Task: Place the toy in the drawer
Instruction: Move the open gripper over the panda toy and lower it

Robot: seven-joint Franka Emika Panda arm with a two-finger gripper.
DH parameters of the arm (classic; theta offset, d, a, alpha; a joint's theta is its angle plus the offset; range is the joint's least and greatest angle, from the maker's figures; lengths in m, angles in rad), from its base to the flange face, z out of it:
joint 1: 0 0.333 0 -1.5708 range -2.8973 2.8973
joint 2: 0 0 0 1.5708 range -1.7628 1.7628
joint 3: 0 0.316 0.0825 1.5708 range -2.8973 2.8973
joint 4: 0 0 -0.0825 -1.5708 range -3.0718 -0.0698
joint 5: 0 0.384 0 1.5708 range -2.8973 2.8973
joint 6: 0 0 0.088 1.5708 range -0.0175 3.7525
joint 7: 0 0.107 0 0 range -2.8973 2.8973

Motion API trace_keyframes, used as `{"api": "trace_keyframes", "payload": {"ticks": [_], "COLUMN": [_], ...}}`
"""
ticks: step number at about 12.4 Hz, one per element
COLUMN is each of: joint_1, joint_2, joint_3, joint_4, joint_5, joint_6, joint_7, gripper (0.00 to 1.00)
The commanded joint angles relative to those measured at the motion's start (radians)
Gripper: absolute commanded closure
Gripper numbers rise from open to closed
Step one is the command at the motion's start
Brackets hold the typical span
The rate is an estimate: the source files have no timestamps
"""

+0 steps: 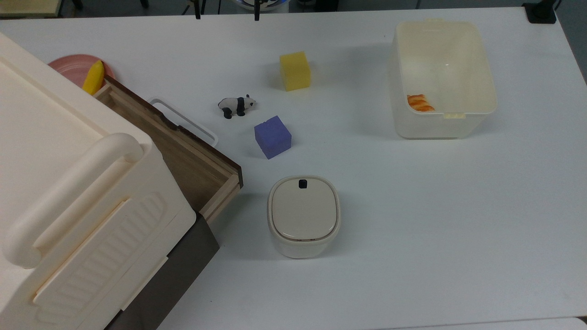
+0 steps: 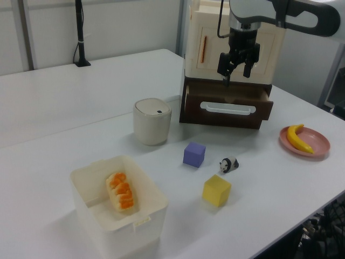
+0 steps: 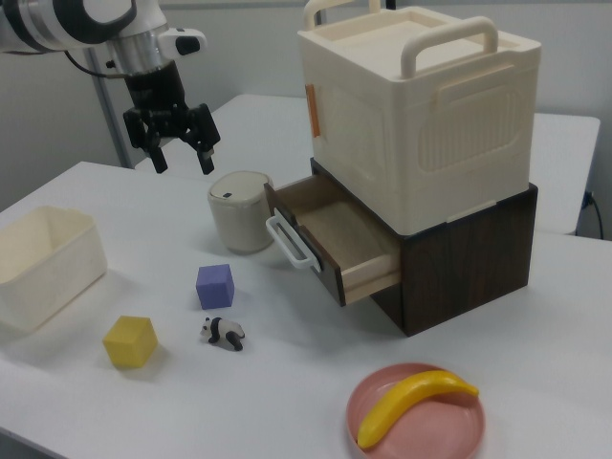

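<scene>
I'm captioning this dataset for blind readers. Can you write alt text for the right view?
A toy panda stands on a white table beside a purple cube and a yellow cube, near an open wooden drawer. A robot gripper hangs above, jaws open.

White table [image 1: 412, 229] with cabinet [image 1: 69, 192], lidded bin [image 1: 303, 215], toy [image 1: 236, 106], purple cube [image 1: 273, 136], yellow cube [image 1: 295, 70], tub [image 1: 442, 123], pink plate [image 3: 421, 435].
</scene>
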Motion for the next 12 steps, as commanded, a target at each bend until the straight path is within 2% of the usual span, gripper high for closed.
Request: {"api": "trace_keyframes", "payload": {"ticks": [1,2,7,10,12], "joint_1": [0.017,0.016,0.017,0.015,0.011], "joint_2": [-0.023,-0.027,-0.02,0.017,0.031], "joint_3": [0.01,0.04,0.088,0.088,0.088], "joint_4": [-0.139,-0.19,-0.408,-0.433,-0.428], "joint_5": [-0.062,-0.091,-0.179,-0.222,-0.223], "joint_6": [0.071,0.115,0.279,0.341,0.353], "joint_7": [-0.022,-0.02,-0.019,-0.02,-0.016], "gripper": [0.0,0.0,0.0,0.0,0.0]}}
